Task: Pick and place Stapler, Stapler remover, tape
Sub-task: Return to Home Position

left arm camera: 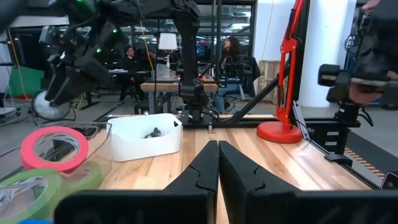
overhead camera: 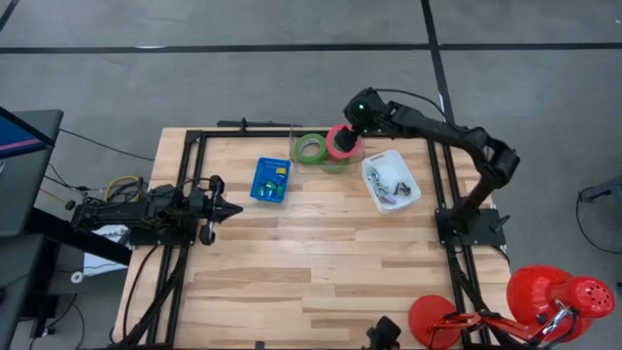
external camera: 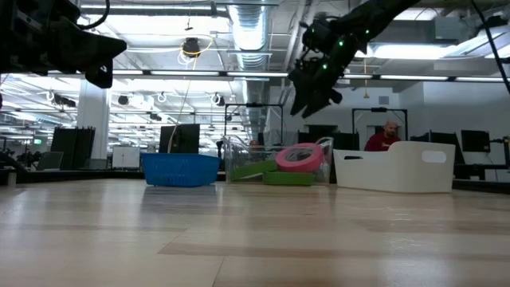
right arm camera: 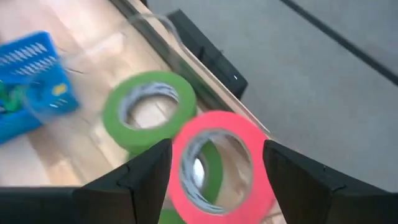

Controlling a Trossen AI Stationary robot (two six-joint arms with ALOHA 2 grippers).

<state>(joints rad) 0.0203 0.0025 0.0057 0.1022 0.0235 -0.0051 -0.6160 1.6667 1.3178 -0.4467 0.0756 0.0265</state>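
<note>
The right hand hovers, fingers apart, just above the pink tape lying tilted on green tape in the transparent bin, upper centre of the high view; a low retreat could clip the roll out. The left hand, fingers together, waits at left

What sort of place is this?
Likely a robotics lab: exposed ceiling ducts, people at desks, and a table where the right gripper hangs over the tape, the left gripper waits at its left edge.
</note>
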